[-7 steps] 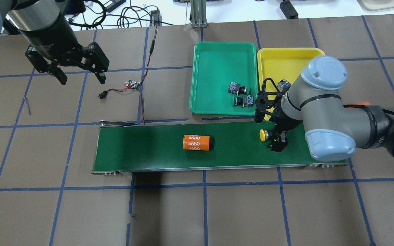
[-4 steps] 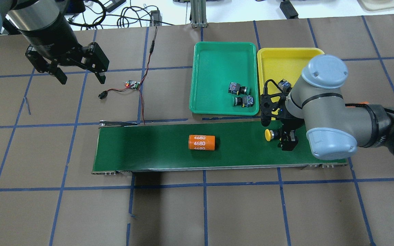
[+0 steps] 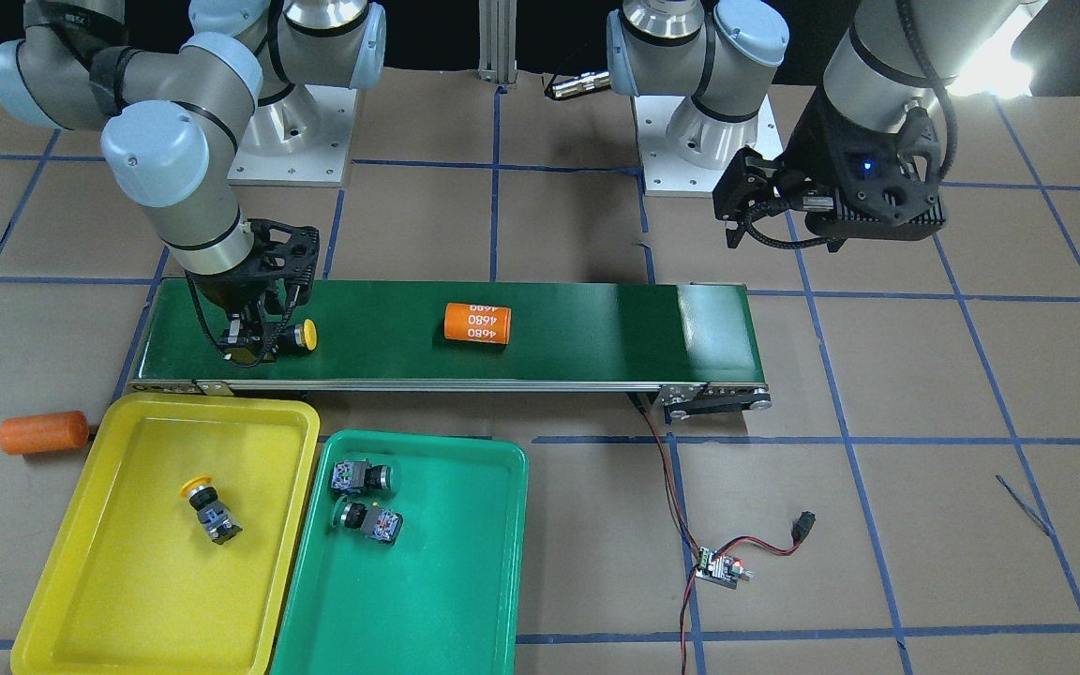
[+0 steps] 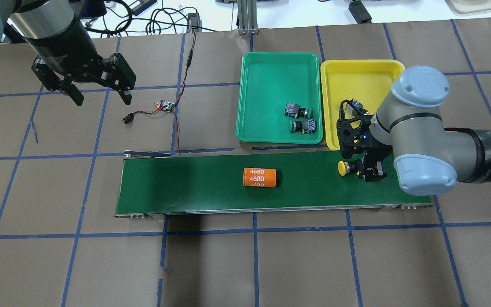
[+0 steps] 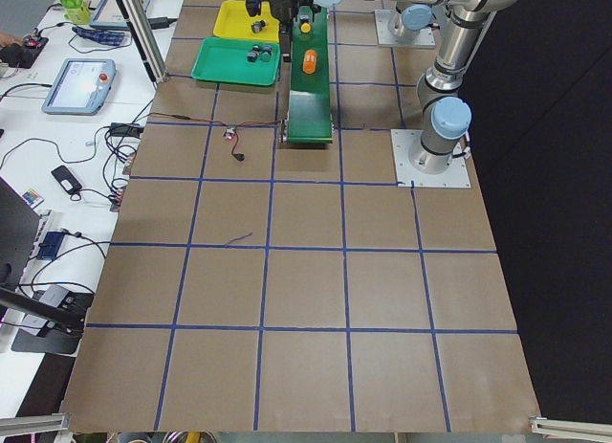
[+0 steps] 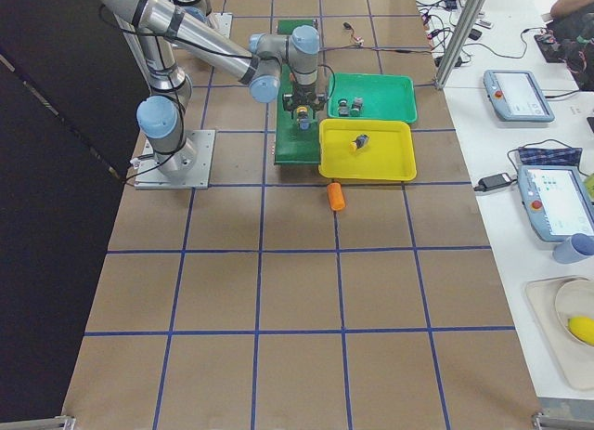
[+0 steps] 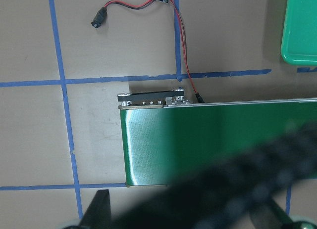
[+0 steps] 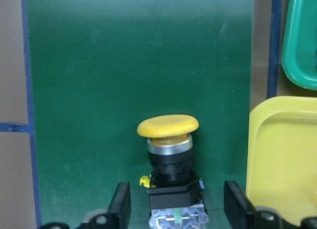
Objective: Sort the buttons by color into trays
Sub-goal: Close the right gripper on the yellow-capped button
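Note:
A yellow button (image 4: 342, 167) lies on its side on the green conveyor belt (image 4: 186, 183), cap pointing left. My right gripper (image 4: 370, 171) is open, a finger on each side of its contact block (image 8: 176, 209) with gaps showing. A second yellow button (image 3: 205, 506) lies in the yellow tray (image 4: 356, 70). Two green buttons (image 4: 296, 111) (image 4: 303, 125) lie in the green tray (image 4: 271, 76). Far to the left, my left gripper (image 4: 100, 99) hangs open with nothing in it, above the bare table.
An orange cylinder (image 4: 259, 177) marked 4680 lies mid-belt. Another orange cylinder (image 3: 43, 432) rests on the table beside the yellow tray. A small circuit board (image 4: 165, 105) with red and black wires sits near the belt's left end.
The yellow button and the orange cylinder have travelled right along the belt. My right gripper has moved right with the button. The left arm has stayed still.

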### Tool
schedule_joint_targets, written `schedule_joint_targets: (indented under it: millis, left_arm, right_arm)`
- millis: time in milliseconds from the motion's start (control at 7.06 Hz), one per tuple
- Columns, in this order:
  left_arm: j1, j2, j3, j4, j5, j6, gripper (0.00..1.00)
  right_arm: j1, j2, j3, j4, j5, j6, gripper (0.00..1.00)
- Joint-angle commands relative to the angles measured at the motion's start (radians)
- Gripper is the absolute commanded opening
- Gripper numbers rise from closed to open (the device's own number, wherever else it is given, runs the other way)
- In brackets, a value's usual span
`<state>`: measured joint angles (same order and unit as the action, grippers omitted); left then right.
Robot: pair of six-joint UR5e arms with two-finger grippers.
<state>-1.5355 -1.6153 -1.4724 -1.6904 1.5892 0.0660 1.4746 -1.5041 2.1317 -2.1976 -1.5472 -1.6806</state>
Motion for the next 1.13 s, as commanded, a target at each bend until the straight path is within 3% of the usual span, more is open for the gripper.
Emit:
schedule_joint_targets:
  millis: [0,567,850,992]
  left_arm:
    - [0.0,-0.001,0.003,0.0,0.0,-0.012,1.0]
    - [0.0,-0.003,0.007,0.0,0.0,-0.014,1.0]
    - [0.0,-0.003,0.007,0.002,0.0,-0.014,1.0]
    - [0.0,-0.003,0.006,0.002,0.0,-0.014,1.0]
  right_arm:
    - [-0.02,0.001,0.007,0.001,0.004,-0.036,0.54]
    - [-0.02,-0.001,-0.002,-0.007,0.016,-0.073,0.3]
    - [-0.017,0.018,-0.04,-0.031,0.018,-0.044,0.28]
    - [-0.017,0.085,-0.121,-0.028,0.016,-0.015,0.28]
